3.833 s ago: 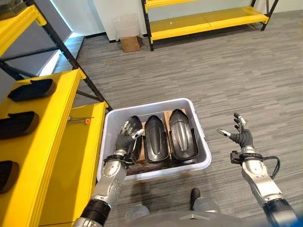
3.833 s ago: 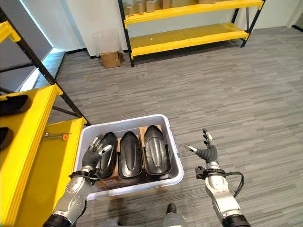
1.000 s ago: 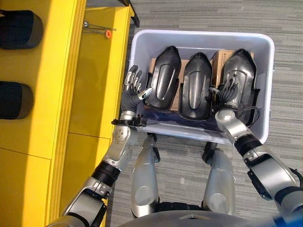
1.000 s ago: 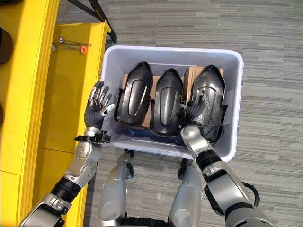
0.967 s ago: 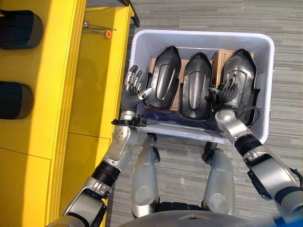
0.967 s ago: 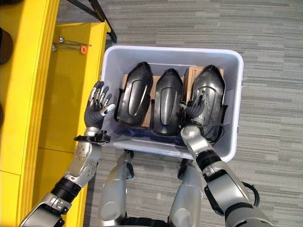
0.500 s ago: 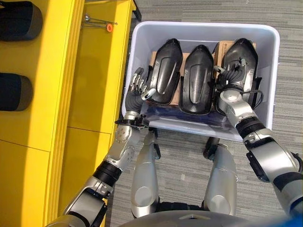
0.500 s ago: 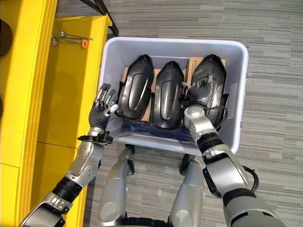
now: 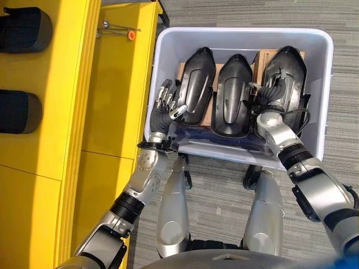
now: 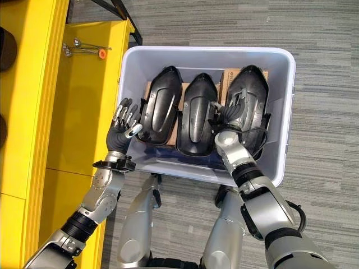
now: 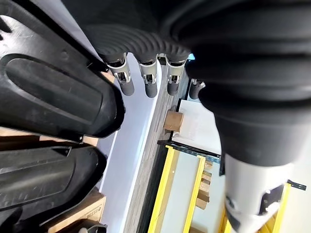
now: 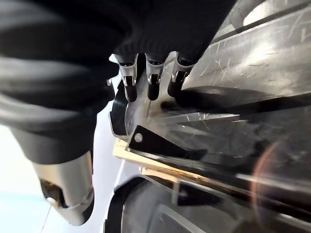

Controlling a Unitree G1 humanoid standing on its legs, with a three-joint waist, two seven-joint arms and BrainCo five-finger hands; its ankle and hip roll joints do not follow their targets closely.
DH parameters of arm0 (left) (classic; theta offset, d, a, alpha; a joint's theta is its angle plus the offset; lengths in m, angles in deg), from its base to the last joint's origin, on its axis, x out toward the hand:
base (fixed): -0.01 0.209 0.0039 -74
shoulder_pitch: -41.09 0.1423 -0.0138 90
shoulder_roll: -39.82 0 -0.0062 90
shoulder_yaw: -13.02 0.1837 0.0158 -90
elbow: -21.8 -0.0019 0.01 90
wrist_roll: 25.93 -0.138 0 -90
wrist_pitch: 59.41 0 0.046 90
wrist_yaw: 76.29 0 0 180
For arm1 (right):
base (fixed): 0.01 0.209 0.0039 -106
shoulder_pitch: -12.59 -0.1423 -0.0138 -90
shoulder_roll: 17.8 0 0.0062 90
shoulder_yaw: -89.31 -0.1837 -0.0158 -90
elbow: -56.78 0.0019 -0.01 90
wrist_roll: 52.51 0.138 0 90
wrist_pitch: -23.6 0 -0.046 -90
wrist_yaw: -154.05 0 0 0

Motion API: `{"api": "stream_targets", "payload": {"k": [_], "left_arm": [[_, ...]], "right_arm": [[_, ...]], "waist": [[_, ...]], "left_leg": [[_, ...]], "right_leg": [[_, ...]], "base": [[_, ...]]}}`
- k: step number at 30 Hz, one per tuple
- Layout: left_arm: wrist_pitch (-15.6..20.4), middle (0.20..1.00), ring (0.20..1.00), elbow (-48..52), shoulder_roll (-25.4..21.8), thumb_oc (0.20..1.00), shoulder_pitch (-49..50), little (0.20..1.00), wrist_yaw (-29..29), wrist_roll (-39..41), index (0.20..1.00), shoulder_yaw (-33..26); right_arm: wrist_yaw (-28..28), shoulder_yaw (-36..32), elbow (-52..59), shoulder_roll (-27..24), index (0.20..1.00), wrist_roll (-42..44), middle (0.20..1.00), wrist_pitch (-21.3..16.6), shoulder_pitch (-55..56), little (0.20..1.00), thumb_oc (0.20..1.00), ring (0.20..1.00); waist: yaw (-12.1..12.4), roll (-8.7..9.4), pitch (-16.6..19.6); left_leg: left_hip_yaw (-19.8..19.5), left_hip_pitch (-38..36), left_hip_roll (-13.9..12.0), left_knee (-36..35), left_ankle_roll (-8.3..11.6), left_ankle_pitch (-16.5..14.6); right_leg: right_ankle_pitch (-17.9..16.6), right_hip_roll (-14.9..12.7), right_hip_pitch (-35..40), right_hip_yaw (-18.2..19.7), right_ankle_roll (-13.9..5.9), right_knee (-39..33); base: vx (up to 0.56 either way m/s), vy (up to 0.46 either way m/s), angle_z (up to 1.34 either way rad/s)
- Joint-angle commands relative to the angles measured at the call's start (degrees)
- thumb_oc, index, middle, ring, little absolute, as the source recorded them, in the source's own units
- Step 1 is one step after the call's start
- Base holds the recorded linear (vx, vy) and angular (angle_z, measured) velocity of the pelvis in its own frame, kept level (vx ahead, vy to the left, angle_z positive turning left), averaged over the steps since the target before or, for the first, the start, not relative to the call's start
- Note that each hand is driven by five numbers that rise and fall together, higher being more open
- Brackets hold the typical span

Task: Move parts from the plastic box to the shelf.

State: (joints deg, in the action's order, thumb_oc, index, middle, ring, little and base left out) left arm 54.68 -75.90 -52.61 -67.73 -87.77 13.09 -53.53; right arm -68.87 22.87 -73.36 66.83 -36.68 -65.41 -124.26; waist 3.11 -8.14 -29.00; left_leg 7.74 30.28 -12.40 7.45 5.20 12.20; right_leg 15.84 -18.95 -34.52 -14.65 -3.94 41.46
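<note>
Grey striped carpet lies under us, with the yellow shelf [image 9: 50, 112] along our left already bearing three black parts [image 9: 19, 111]. Before us sits the white plastic box [image 9: 322, 106] holding three black moulded parts [image 9: 231, 92] side by side on cardboard. Our left hand [image 9: 162, 112] reaches inside the box's left wall beside the leftmost part [image 9: 193, 84], fingers straight and spread. Our right hand [image 10: 235, 115] rests on the rightmost part [image 10: 249, 87], fingers relaxed, gripping nothing.
</note>
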Motion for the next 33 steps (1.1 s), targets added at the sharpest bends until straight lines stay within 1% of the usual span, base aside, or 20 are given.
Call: {"api": "stream_targets", "payload": {"k": [1,2,4,5,6,7,10,11,13,16,18,20,21,24,28,29,30,31,32,33], "left_arm": [[3.23,1.000,1.000,6.36,-0.44,1.000,-1.33,1.000,1.25,0.92,1.000,0.49],[3.14,1.000,1.000,6.44,-0.41,1.000,-1.33,1.000,1.41,1.15,1.000,0.53],[2.87,1.000,1.000,7.17,-0.32,1.000,-1.20,1.000,0.59,2.04,1.000,0.62],[2.32,1.000,1.000,7.37,-0.27,1.000,-0.64,1.000,-0.49,1.03,1.000,0.31],[2.08,1.000,1.000,6.87,-0.31,1.000,0.17,1.000,-0.88,1.01,1.000,0.16],[2.38,1.000,1.000,6.47,-0.20,1.000,0.44,1.000,-0.75,0.61,1.000,0.20],[3.32,1.000,1.000,6.06,-0.21,1.000,1.66,1.000,0.30,1.26,1.000,0.28],[3.39,1.000,1.000,6.02,-0.21,1.000,1.69,1.000,0.41,1.29,1.000,0.28],[4.21,1.000,1.000,6.16,0.10,1.000,2.11,1.000,1.64,1.38,1.000,0.44],[4.50,1.000,1.000,6.88,0.24,1.000,2.36,1.000,1.42,1.35,1.000,0.72],[4.37,1.000,1.000,7.11,0.26,1.000,2.36,1.000,1.04,1.44,1.000,0.74],[4.16,1.000,1.000,7.09,0.50,1.000,2.50,1.000,1.22,1.49,1.000,0.51],[3.94,1.000,1.000,7.14,0.50,1.000,2.45,1.000,1.14,1.18,1.000,0.57],[3.73,1.000,1.000,7.44,0.59,1.000,2.66,1.000,2.27,1.84,1.000,0.64],[4.44,1.000,1.000,8.18,1.33,1.000,2.90,1.000,1.85,1.05,1.000,1.53],[4.56,1.000,1.000,8.28,1.45,1.000,2.89,1.000,1.59,0.82,1.000,1.66],[4.78,1.000,1.000,8.60,1.59,1.000,2.70,1.000,1.44,0.83,1.000,1.65],[4.91,1.000,1.000,8.81,1.69,1.000,2.81,1.000,1.18,0.90,1.000,1.79],[5.07,1.000,1.000,9.10,1.61,1.000,2.95,1.000,0.77,1.06,1.000,1.88],[5.55,1.000,1.000,9.47,1.43,1.000,3.38,1.000,0.76,1.44,1.000,1.92]], "right_arm": [[-1.28,-0.38,-0.98,2.84,1.000,-1.82,1.000,-0.05,0.47,1.000,1.000,1.000],[-1.70,-0.37,-0.92,2.85,1.000,-2.00,1.000,-0.52,0.52,1.000,1.000,1.000],[-3.15,-1.14,0.34,2.69,1.000,-3.57,1.000,-2.92,1.01,1.000,1.000,1.000],[-3.35,-1.45,2.31,2.44,1.000,-7.31,1.000,-4.84,1.26,1.000,1.000,1.000],[-3.18,-0.89,5.65,2.29,1.000,-10.30,1.000,-5.52,1.62,1.000,1.000,1.000],[-3.42,-0.48,6.69,2.30,1.000,-11.22,1.000,-5.69,1.79,1.000,1.000,1.000],[-7.84,-0.12,10.97,1.50,1.000,-16.76,1.000,-5.57,2.44,1.000,1.000,1.000],[-8.05,-0.14,11.10,1.44,1.000,-16.98,1.000,-5.61,2.49,1.000,1.000,1.000],[-11.13,-0.76,13.77,0.52,1.000,-20.43,1.000,-6.50,3.01,1.000,1.000,1.000],[-9.28,-1.64,17.00,-0.31,1.000,-22.69,1.000,-8.44,3.89,1.000,1.000,1.000],[-3.85,-1.22,20.30,-0.70,1.000,-20.51,1.000,-7.98,4.29,1.000,1.000,1.000],[-2.44,-0.42,21.40,-0.28,1.000,-18.35,1.000,-7.53,4.31,1.000,1.000,1.000],[-3.52,0.18,22.07,0.17,1.000,-18.27,1.000,-8.33,4.21,1.000,1.000,1.000],[-7.55,-0.34,24.16,0.51,1.000,-21.01,1.000,-8.35,4.54,1.000,1.000,1.000],[-12.41,-1.55,26.33,0.74,1.000,-26.48,1.000,-8.35,5.03,1.000,1.000,1.000],[-12.94,-1.77,26.76,0.81,1.000,-27.26,1.000,-8.68,5.11,1.000,1.000,1.000],[-13.24,-2.22,27.97,0.77,1.000,-28.43,1.000,-9.17,5.05,1.000,1.000,1.000],[-13.14,-2.57,29.16,0.75,1.000,-29.22,1.000,-9.04,5.28,1.000,1.000,1.000],[-13.21,-2.85,30.60,0.62,1.000,-29.81,1.000,-8.67,5.63,1.000,1.000,1.000],[-12.19,-3.36,33.05,0.34,1.000,-28.58,1.000,-7.11,6.75,1.000,1.000,1.000]], "waist": [[2.06,-0.35,-0.79],[2.05,-0.36,-0.79],[1.85,-0.62,-0.79],[1.68,-0.70,-0.79],[1.45,-0.77,-0.79],[1.35,-0.79,-0.79],[0.84,-1.24,-0.79],[0.81,-1.27,-0.79],[0.22,-1.55,-0.79],[-0.51,-1.81,-0.79],[-1.06,-1.85,-0.79],[-1.16,-1.82,-0.79],[-1.25,-1.78,-0.79],[-1.52,-1.78,-0.79],[-2.35,-2.59,-0.79],[-2.47,-2.71,-0.79],[-2.51,-3.26,-0.79],[-2.74,-3.36,-0.79],[-3.00,-3.45,-0.79],[-3.46,-3.50,-0.79]], "left_leg": [[2.13,-0.75,4.27,4.23,-1.29,-10.30],[2.13,-0.74,4.26,4.24,-1.30,-10.29],[2.07,-0.96,4.33,4.41,-1.33,-10.45],[2.39,-1.39,4.36,4.11,-1.30,-10.46],[2.55,-1.71,4.37,3.70,-1.22,-10.36],[2.62,-1.85,4.34,3.64,-1.22,-10.36],[2.98,-2.71,4.47,3.36,-1.26,-10.41],[3.02,-2.80,4.47,3.31,-1.27,-10.41],[3.55,-3.58,4.42,2.88,-1.36,-10.45],[3.85,-4.41,4.55,2.47,-1.33,-10.49],[3.96,-4.79,4.64,2.21,-1.16,-10.46],[4.23,-5.18,4.67,2.02,-1.14,-10.43],[4.44,-5.41,4.60,1.82,-1.12,-10.39],[4.60,-5.91,4.60,1.50,-1.11,-10.44],[5.34,-7.15,4.79,0.68,-1.11,-10.38],[5.43,-7.33,4.83,0.54,-1.10,-10.39],[6.02,-6.58,4.36,0.21,-1.54,-9.33],[6.21,-6.88,4.37,-0.02,-1.50,-9.30],[6.30,-7.09,4.44,-0.23,-1.39,-9.24],[6.36,-7.31,4.48,-0.19,-1.36,-9.43]], "right_leg": [[-0.99,5.31,0.82,-1.47,3.10,-2.99],[-0.98,5.30,0.78,-1.45,3.11,-2.94],[-0.86,5.36,1.00,-1.44,3.12,-2.97],[-0.93,5.54,1.20,-1.30,2.97,-3.38],[-1.03,5.68,1.21,-1.09,2.89,-3.68],[-1.06,5.69,1.20,-1.02,2.91,-3.71],[-1.02,5.62,1.47,-0.52,2.95,-3.88],[-1.02,5.62,1.52,-0.49,2.95,-3.91],[-1.20,5.63,1.84,-0.10,2.83,-4.50],[-1.25,5.76,2.14,0.42,2.72,-4.93],[-1.37,5.87,2.26,0.88,2.56,-5.34],[-1.41,5.89,2.39,1.08,2.61,-5.53],[-1.48,5.89,2.42,1.21,2.61,-5.64],[-1.49,5.99,2.63,1.27,2.56,-5.80],[-1.38,6.23,3.00,2.05,2.63,-6.07],[-1.35,6.24,3.06,2.15,2.62,-6.11],[-2.67,6.69,2.13,1.86,3.23,-6.53],[-2.64,6.74,2.25,2.03,3.22,-6.65],[-2.63,6.81,2.37,2.17,3.19,-6.82],[-2.66,6.90,2.39,2.45,3.10,-6.91]], "base": [[0.01,-0.001,-0.03],[0.01,-0.011,-0.03],[0.00,0.000,0.00],[0.00,0.000,0.00],[0.00,0.000,0.00],[0.00,0.000,0.00],[0.01,0.036,-0.08],[0.01,0.043,-0.03],[0.01,0.059,0.00],[0.01,0.056,-0.03],[0.00,0.038,-0.05],[0.00,0.008,-0.02],[0.00,0.000,0.00],[0.00,0.015,-0.01],[0.01,0.073,-0.06],[-0.06,0.073,-0.12],[-0.06,0.079,-0.14],[-0.06,0.094,-0.15],[0.00,0.096,-0.10],[0.00,0.077,-0.06]]}}
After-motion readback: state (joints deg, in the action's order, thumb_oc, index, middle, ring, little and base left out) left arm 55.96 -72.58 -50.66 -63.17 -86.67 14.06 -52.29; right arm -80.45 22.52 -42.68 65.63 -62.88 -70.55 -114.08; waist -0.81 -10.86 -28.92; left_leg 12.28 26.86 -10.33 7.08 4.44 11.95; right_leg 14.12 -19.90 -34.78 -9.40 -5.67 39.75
